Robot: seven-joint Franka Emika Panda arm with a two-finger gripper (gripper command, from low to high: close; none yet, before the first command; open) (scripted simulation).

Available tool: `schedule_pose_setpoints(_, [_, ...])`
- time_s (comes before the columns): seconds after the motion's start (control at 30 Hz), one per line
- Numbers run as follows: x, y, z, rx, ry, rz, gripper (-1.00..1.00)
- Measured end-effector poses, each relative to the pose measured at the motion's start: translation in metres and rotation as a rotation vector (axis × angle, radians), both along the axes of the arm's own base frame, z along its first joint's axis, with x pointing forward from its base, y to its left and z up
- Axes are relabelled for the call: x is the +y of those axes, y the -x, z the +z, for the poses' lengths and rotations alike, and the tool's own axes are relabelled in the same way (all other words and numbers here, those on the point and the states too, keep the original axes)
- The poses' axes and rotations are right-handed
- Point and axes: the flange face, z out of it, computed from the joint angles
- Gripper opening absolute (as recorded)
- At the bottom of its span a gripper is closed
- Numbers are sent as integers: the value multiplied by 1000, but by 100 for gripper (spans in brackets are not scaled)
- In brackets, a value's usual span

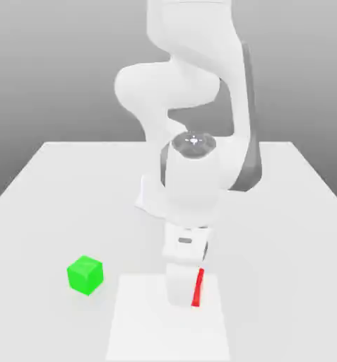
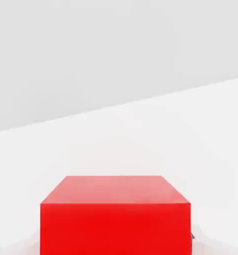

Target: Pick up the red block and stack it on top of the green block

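The red block point(image 2: 115, 219) lies very close under the hand camera, its top face and one side face in view, one of them cut off by the picture's bottom edge. In the exterior view the red block point(image 1: 198, 288) shows as a thin red sliver behind the white gripper point(image 1: 186, 298), which hangs low over the table near the front, directly at the block. The green block point(image 1: 85, 274) rests on the table toward the exterior view's left of the gripper, well apart from it and from the red block.
The white table point(image 1: 284, 233) spreads around the arm. A slightly brighter square patch point(image 1: 150, 332) lies on the table beneath the gripper. The arm's bulky white links point(image 1: 192, 177) rise over the table's middle.
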Motion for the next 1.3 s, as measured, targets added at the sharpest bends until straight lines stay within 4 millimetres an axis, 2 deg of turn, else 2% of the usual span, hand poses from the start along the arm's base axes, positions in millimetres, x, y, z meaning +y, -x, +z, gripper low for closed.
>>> schedule_pose_setpoints(0.27, [-2, 4, 41, 7, -1, -5, -100])
schedule_pose_setpoints(0.47, [-97, 10, 67, 3, -4, -97, -100])
schedule_pose_setpoints(0.63, [-181, 40, 79, 6, -2, -186, -100])
schedule_pose_setpoints(0.7, [-201, 51, 79, 7, -5, -208, -100])
schedule_pose_setpoints(0.97, [-206, 47, 62, -2, -25, -206, -100])
schedule_pose_setpoints(1.3, [-207, 53, 17, 5, -8, -213, -100])
